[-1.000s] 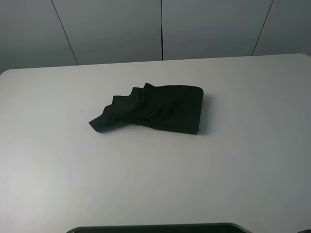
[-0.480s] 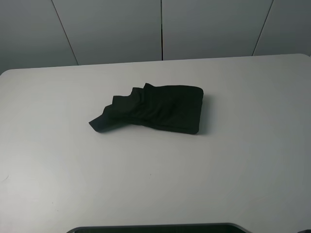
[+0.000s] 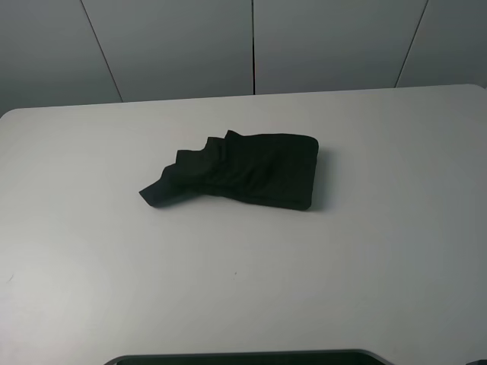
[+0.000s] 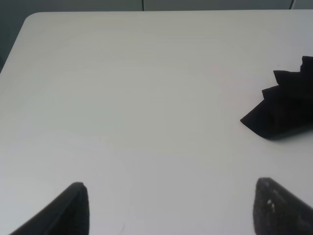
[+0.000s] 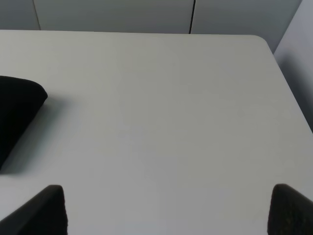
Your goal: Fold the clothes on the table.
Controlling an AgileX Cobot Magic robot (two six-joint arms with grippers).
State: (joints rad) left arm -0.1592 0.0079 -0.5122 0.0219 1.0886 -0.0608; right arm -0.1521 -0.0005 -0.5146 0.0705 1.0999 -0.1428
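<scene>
Black shirt [image 3: 242,176] lay folded into a rumpled bundle near the middle of the white table [image 3: 365,258], left gripper [image 4: 171,208] and right gripper [image 5: 166,208] both spread wide, empty, well apart from the shirt

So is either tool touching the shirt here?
No, the folded black shirt lies alone on the table, with no tool near it.
</scene>
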